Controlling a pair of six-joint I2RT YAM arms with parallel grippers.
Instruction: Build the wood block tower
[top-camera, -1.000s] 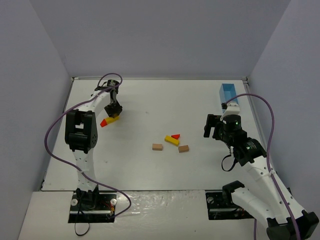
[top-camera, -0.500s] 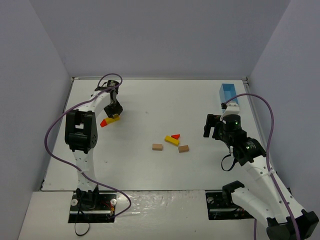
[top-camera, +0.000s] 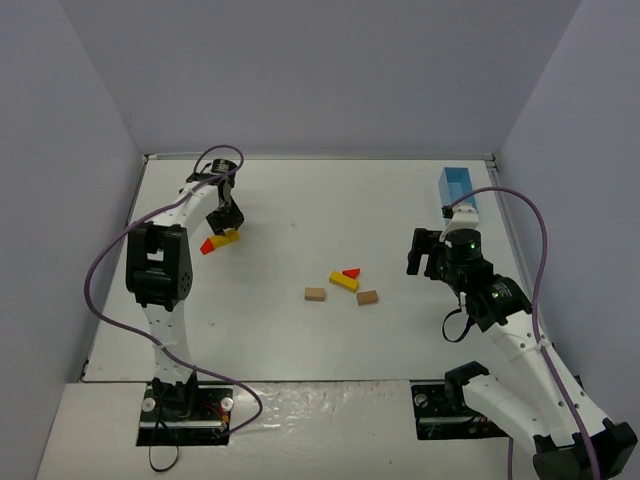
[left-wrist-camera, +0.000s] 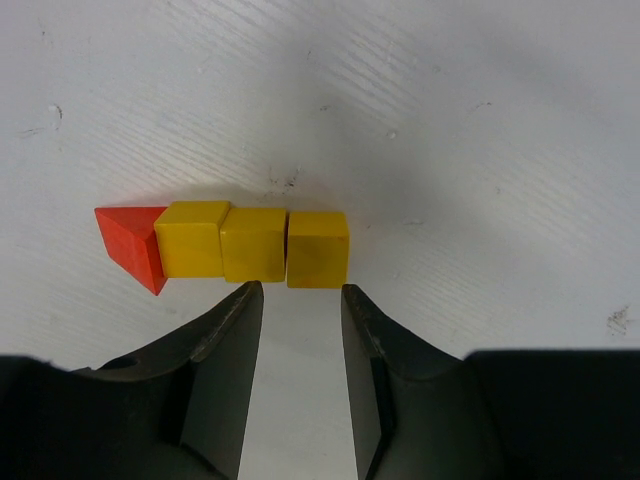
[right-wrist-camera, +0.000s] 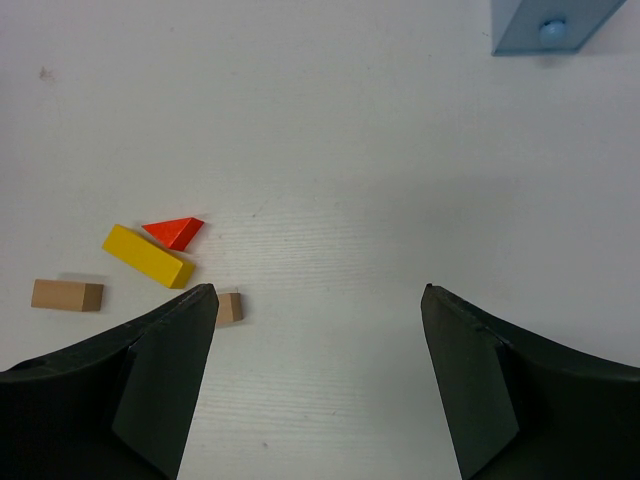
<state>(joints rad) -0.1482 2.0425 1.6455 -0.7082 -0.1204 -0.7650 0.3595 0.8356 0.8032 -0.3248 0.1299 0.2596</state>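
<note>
No tower stands; the blocks lie flat on the table. In the left wrist view a red wedge (left-wrist-camera: 130, 245) and three yellow cubes (left-wrist-camera: 254, 243) lie in a row, touching or nearly so. My left gripper (left-wrist-camera: 300, 292) is open and empty, its tips just short of the rightmost cube (left-wrist-camera: 318, 249). From above, the left gripper (top-camera: 226, 218) hovers at that row (top-camera: 222, 240). A yellow bar (top-camera: 343, 281), a red wedge (top-camera: 351, 272) and two tan blocks (top-camera: 316, 294) (top-camera: 367, 297) lie mid-table. My right gripper (top-camera: 418, 252) is wide open and empty, to their right.
A light-blue box (top-camera: 457, 187) stands at the back right and also shows in the right wrist view (right-wrist-camera: 555, 22). In that view the yellow bar (right-wrist-camera: 148, 256), red wedge (right-wrist-camera: 174, 231) and one tan block (right-wrist-camera: 66, 294) (right-wrist-camera: 230, 307) lie left of the left fingertip, the other tan block just right of it. Grey walls close three sides.
The left arm has shifted slightly, with its gripper a little farther back over the yellow row. The right arm and the centre blocks have not moved.
</note>
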